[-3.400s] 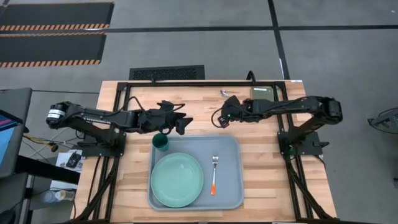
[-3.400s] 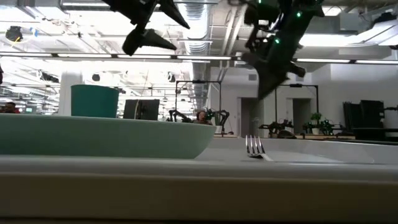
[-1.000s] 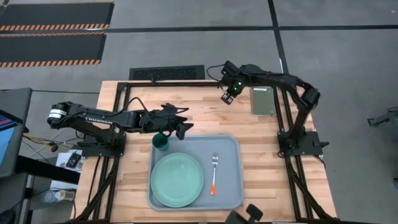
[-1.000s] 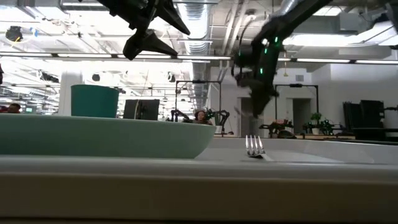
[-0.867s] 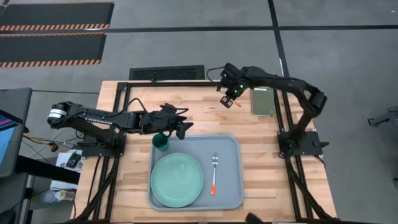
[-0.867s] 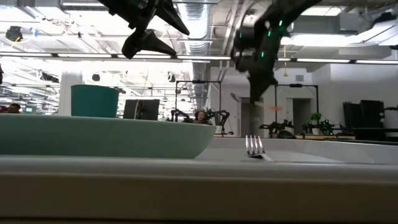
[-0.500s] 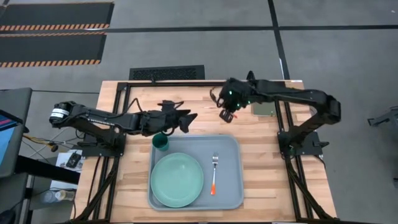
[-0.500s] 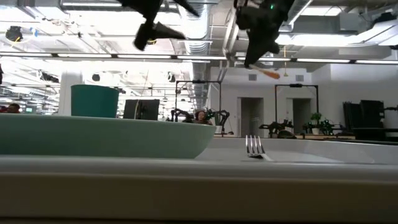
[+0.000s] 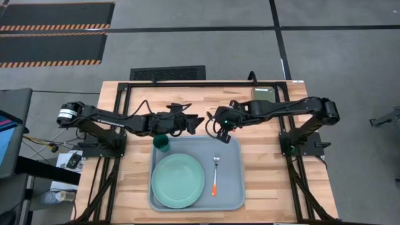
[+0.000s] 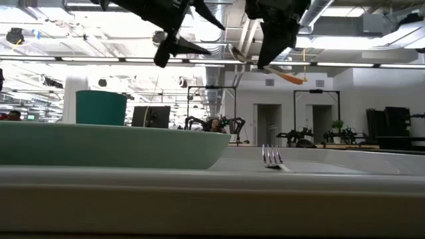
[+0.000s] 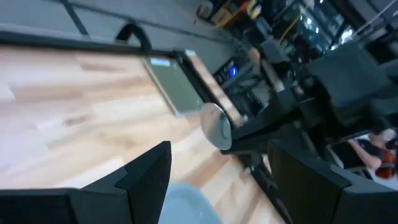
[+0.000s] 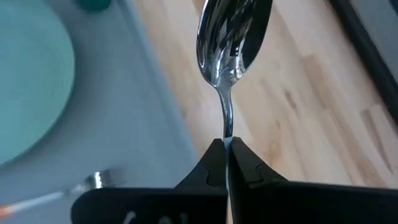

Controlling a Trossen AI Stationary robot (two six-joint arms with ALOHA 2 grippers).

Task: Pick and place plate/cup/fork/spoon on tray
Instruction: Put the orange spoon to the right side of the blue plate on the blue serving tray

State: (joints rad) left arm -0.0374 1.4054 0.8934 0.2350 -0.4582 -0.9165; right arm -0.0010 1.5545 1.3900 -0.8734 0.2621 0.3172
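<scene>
Right gripper clamped on spoon, held in the air over the tray's far edge. Left gripper jaws wide, just beyond the same edge, to the right of the cup.

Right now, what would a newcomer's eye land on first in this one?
Probably the spoon, pinched by its neck in the right gripper and held in the air over the tray's far edge. Below it the tray already holds the mint-green plate, the cup and the fork. The left gripper hangs open close by.
</scene>
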